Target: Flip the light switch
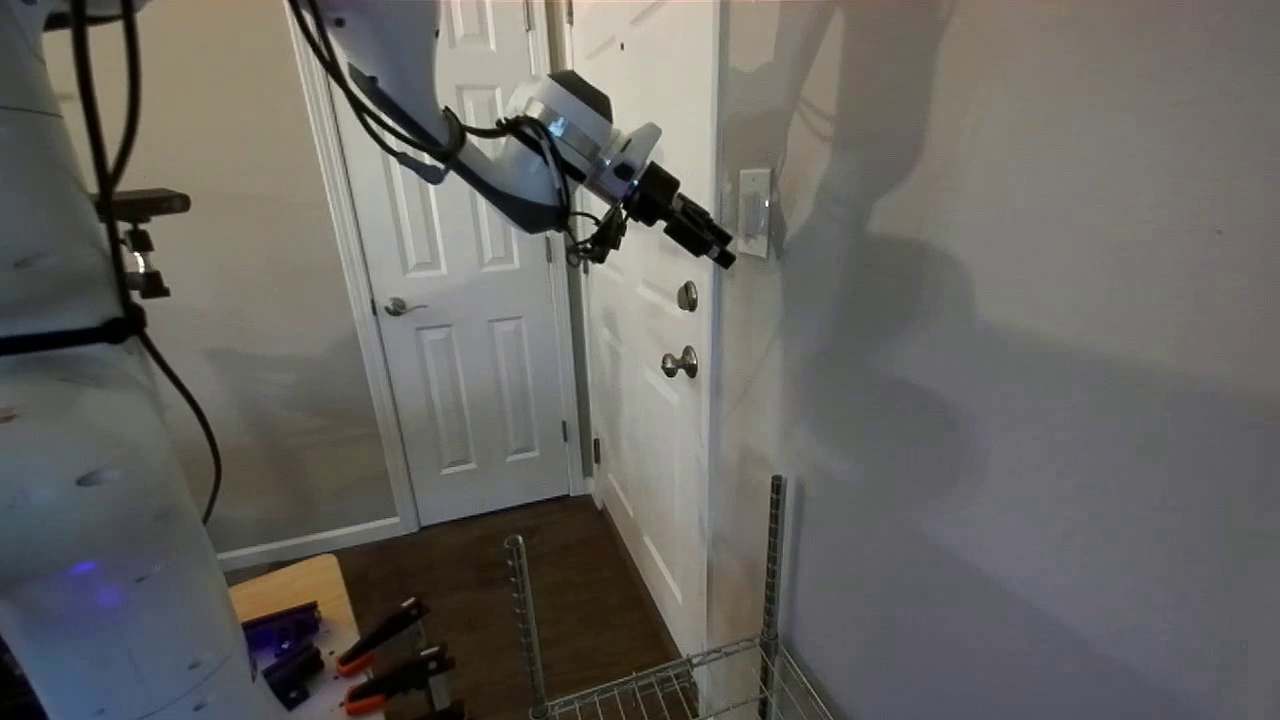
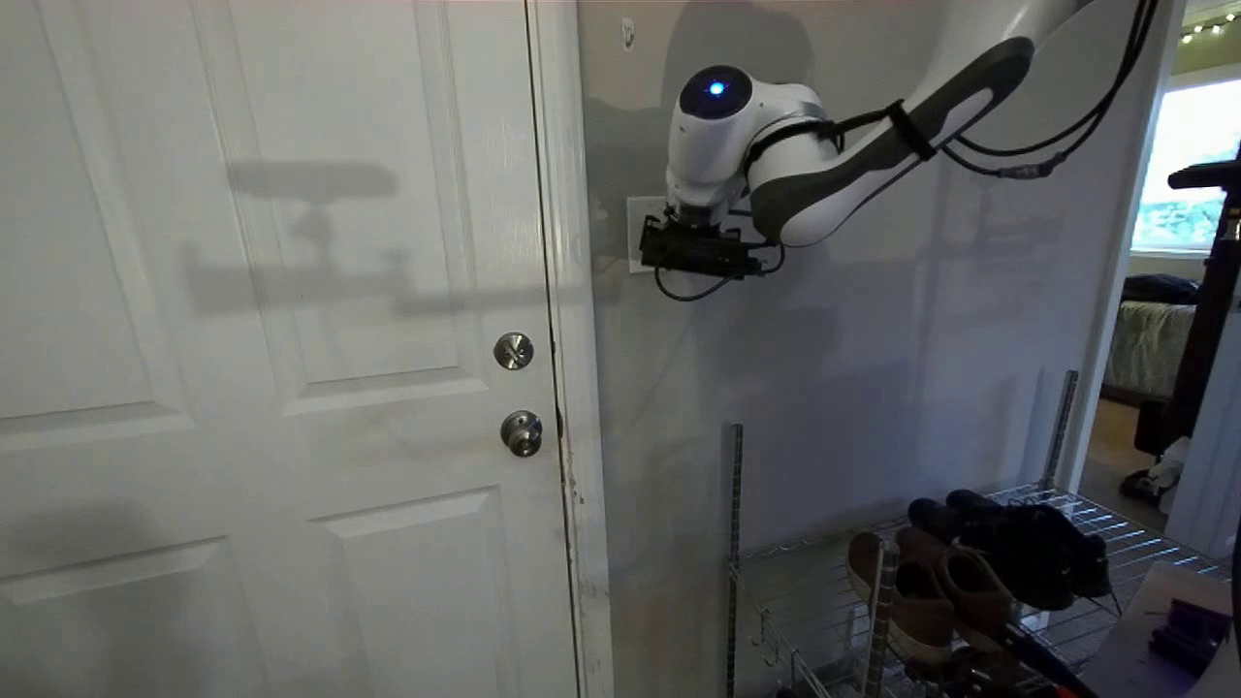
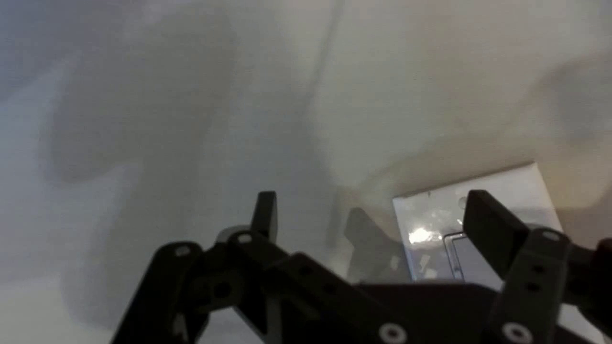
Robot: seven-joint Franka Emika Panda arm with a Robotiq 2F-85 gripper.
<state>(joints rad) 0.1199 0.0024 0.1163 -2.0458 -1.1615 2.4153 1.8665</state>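
Observation:
The light switch (image 1: pixel 755 212) is a white upright plate on the wall just right of the door. In an exterior view only its left part (image 2: pixel 638 233) shows, the rest hidden behind my gripper (image 2: pixel 700 250). In the wrist view the tilted plate (image 3: pixel 425 212) is at the lower right, with the corner of its framed switch showing. My gripper (image 3: pixel 373 193) is open and empty there. One finger overlaps the plate and hides part of the switch; the other is over bare wall. In an exterior view the gripper (image 1: pixel 726 254) is beside the plate's lower left. Contact cannot be told.
A white door (image 2: pixel 378 388) with a deadbolt (image 2: pixel 513 351) and a round knob (image 2: pixel 522 433) is beside the switch. A wire rack (image 2: pixel 877 601) with shoes stands below the arm. A small table (image 1: pixel 300 590) with clamps is near the robot base.

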